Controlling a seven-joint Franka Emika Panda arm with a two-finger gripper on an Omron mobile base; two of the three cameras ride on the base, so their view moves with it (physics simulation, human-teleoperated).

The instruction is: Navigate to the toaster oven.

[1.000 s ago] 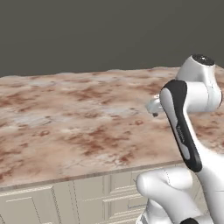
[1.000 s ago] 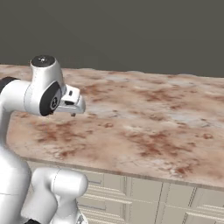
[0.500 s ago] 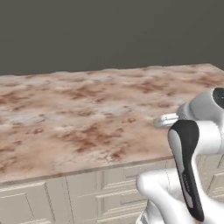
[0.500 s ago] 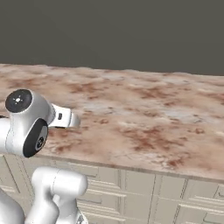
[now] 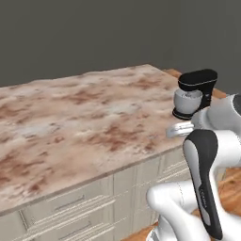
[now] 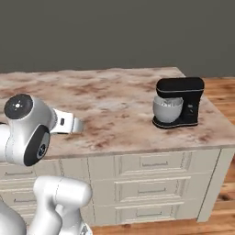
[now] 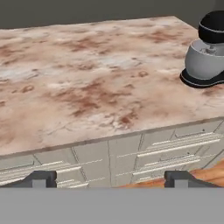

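- You face a kitchen island with a mottled brown-and-cream stone countertop (image 5: 84, 117) over cream drawer fronts (image 6: 151, 183).
- One appliance stands on the countertop: a black-and-silver stand mixer (image 6: 178, 102), upright near the right end, closer to the front edge than the back. In the left base view the stand mixer (image 5: 194, 93) sits by the far right corner, just behind the arm's wrist; in the hand view it (image 7: 206, 54) is cut off at the upper right.
- The toaster oven, your target, cannot be placed from these views.
- The arm (image 5: 207, 183) is folded close to the base in front of the drawers, its wrist level with the counter's front edge. In the right base view the arm (image 6: 27, 131) rises at lower left, its white hand section reaching over the front edge.
- Gripper (image 7: 109, 178): you see the two dark fingertips (image 7: 40, 178) far apart at the bottom of the hand view, spread wide, with nothing between them. It points at the drawer fronts just under the counter edge.
- Wooden floor (image 6: 227, 183) shows past the right end of the island; a dark grey wall (image 6: 114, 32) runs behind.
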